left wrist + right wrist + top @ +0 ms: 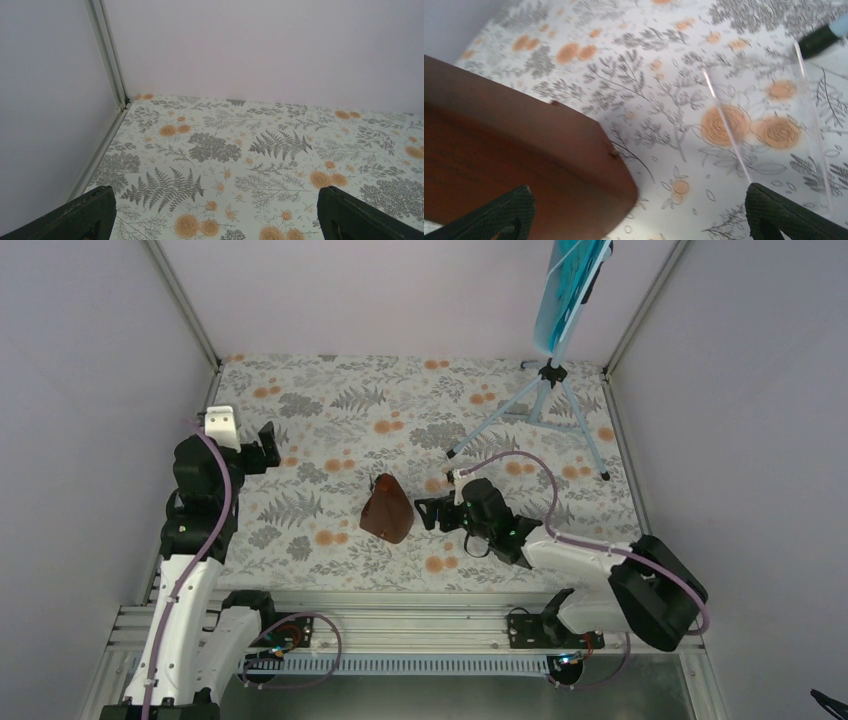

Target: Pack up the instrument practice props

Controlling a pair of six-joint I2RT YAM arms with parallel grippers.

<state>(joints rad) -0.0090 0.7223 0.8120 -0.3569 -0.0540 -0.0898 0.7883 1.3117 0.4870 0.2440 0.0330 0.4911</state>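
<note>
The reddish-brown pyramid metronome (pixel 388 508) lies on the floral cloth at mid-table; it fills the left of the right wrist view (pixel 514 160). My right gripper (pixel 430 512) is open just right of it, low over the cloth, with the metronome's corner just beyond its fingertips (pixel 639 197). The music stand (pixel 541 375) stands upright at the back right on its tripod legs (pixel 500 420). The teal sheet of music (pixel 568 285) rests on its pale blue desk. My left gripper (pixel 264 448) is open and empty at the far left (pixel 215 220).
One black-tipped tripod foot (pixel 819 40) shows at the top right of the right wrist view. Faint straight glints (pixel 724 130) like a see-through piece lie over the cloth there. Grey walls with metal corner posts (pixel 107 55) close in the table.
</note>
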